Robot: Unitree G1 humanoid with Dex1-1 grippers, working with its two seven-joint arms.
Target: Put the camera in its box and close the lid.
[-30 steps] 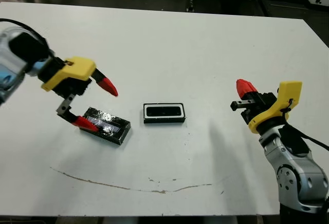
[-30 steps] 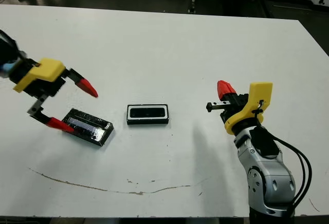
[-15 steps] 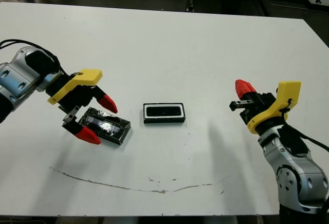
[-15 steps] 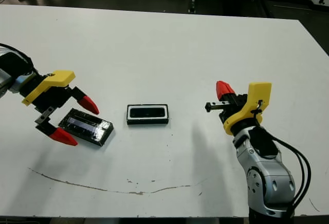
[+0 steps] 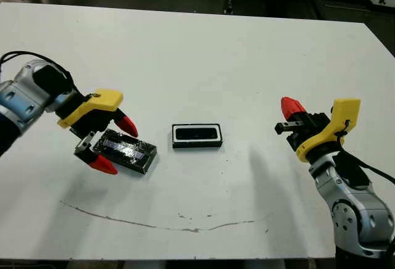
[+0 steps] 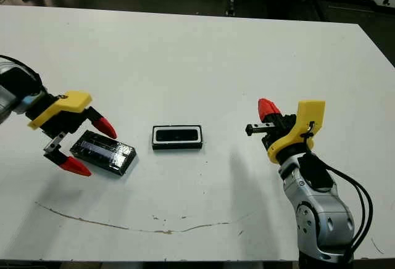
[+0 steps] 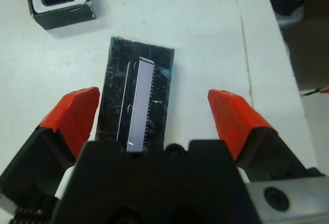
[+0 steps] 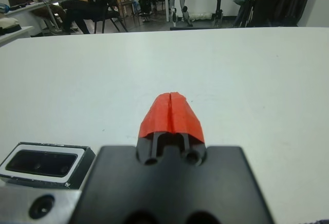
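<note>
- My left fingers (image 5: 110, 144) are spread wide, one red tip on each side of the flat black rectangular lid (image 5: 126, 151) with its crinkly, glossy top and pale central strip; I see no contact yet, so they are straddling it, not gripping.
- In my left wrist view the lid (image 7: 135, 100) lies between the two red tips (image 7: 74, 112), its long axis running along the fingers, so closing would pinch its two long edges.
- The lid sits at the left of the frame in the head view, flat on the white surface (image 5: 216, 53) and skewed to its edges.
- I judge it light and stiff but thin and slick on top; the hold belongs on the long side edges near the middle, low against the surface, or it may skid away or tip.
- My right fingers (image 6: 265, 110) are clenched together with nothing between them, red tips meeting, hanging above the surface at the right of the frame, well apart from everything.
- The small shallow box (image 5: 197, 136), black walls and white rim, is near the centre of the frame, just right of the lid and apart from it.
- A dark rectangular shape, which I take for the slim black camera (image 5: 196, 134), fills its interior; I cannot make out its face.
- That leaves the lid to go on, by my reckoning.
- A thin brown scuff line (image 5: 154, 223) curves along the near part of the surface.
</note>
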